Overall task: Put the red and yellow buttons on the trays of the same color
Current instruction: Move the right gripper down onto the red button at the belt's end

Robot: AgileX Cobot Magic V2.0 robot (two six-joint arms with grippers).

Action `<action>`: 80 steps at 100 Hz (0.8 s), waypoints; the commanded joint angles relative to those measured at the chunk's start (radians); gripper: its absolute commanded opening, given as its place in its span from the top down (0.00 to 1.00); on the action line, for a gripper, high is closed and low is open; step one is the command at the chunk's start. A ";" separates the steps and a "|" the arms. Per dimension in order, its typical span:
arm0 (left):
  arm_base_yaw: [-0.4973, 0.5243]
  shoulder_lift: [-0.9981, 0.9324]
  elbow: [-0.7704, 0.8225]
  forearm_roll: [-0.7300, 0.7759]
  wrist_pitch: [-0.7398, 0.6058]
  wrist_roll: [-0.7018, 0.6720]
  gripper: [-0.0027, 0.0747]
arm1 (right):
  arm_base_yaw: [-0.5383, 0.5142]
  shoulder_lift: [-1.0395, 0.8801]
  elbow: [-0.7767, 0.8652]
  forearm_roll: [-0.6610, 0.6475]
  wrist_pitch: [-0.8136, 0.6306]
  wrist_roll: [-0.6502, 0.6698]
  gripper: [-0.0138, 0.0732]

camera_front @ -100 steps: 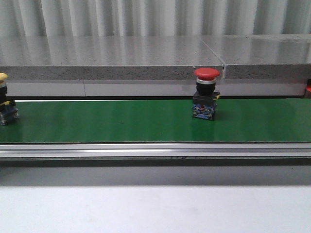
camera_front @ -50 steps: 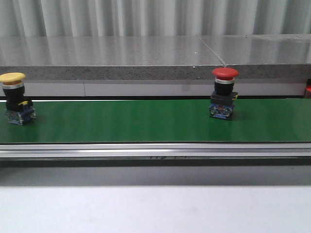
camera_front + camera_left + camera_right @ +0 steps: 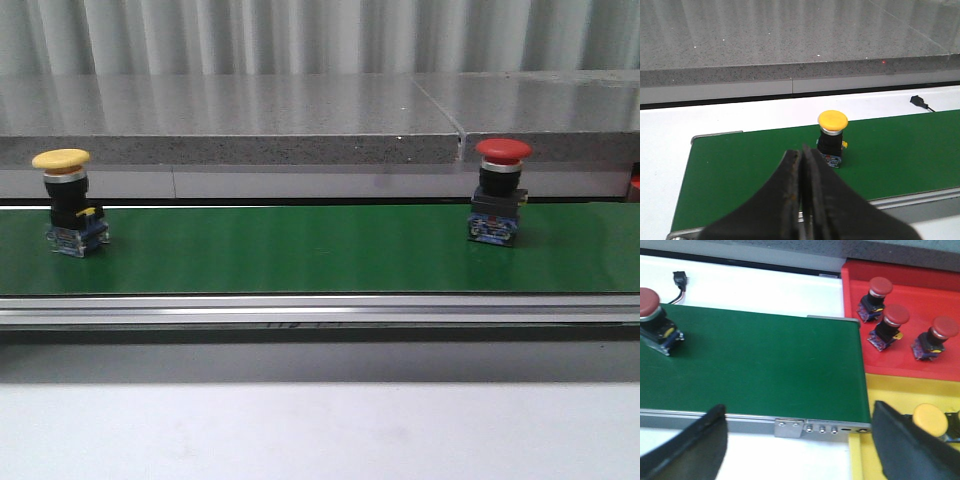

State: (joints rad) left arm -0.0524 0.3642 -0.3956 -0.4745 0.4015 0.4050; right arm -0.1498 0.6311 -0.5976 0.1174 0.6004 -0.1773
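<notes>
Yellow button (image 3: 832, 137) just beyond closed left claw (image 3: 803, 155).

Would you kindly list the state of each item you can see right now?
Yellow button: upright on the green belt, untouched.
Red button: upright on the belt, untouched.
Left hand: shut, empty.
Right hand: open, empty.
Red tray: holds three red buttons.
Yellow tray: holds a yellow button.

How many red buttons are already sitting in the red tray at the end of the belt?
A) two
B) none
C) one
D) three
D: the right wrist view shows three red buttons standing in the red tray, while a fourth red button is on the green belt.
</notes>
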 commanded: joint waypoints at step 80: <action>-0.011 0.004 -0.028 -0.025 -0.072 -0.001 0.99 | 0.222 0.684 -0.343 0.035 -0.085 -0.058 0.10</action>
State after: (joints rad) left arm -0.0524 0.3642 -0.3956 -0.4745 0.4015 0.4050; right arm 0.0711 1.2820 -0.8776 0.1464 0.5700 -0.2216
